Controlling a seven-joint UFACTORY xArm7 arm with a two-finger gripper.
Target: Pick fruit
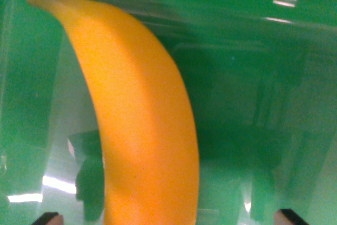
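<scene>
A yellow-orange banana [138, 114] fills the middle-left of the wrist view. Its stem end points to the top left and its body curves down past the bottom edge. It lies in a clear tray on a glossy green surface [253, 93]. Only the dark tips of my gripper [169, 217] show, one fingertip [48, 218] at the bottom left and the other at the bottom right. The fingers stand wide apart, on either side of the banana's lower part, and touch nothing that I can see.
The green surface reflects light streaks at the top right and bottom left. Dark shadows fall on it to the right of the banana. The edges of a clear tray that holds the banana also show in this close view.
</scene>
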